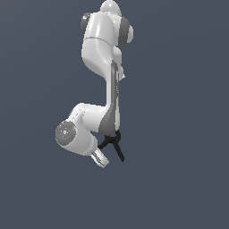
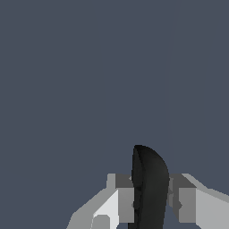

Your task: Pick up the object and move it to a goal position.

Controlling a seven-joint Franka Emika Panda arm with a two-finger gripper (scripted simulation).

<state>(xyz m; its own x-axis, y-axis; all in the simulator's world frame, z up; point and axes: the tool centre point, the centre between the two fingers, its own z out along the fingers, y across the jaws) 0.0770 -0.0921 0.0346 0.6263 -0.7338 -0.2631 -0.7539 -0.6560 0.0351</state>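
So at this point our tool (image 2: 150, 203) was clamped on the object (image 2: 150, 188), the little black spring clamp, and in the wrist view we could see the two grey fingers (image 2: 123, 197) pressed in against either side of it, with the dark rounded body poking out between them. Not spread at all beyond the width of the clamp, just pinching it. In the exterior view the object (image 1: 115, 145) hung to the right of the wrist end of the white arm (image 1: 100, 71), its thin black legs splayed downward, and only one white finger (image 1: 100, 159) showed clearly beside it, on the exterior view's left of the legs. We couldn't make out the red dot in either shot, too small or hidden. Around all that there was only flat blue-grey, with no desk edge and no shadow, so we honestly couldn't tell how high the thing was off any surface. As for progress, we'd call the pick-up part done, since the clamp looked gripped and carried. What was left was the move to the goal, and no goal marker showed in either view, so we couldn't judge how close it was.
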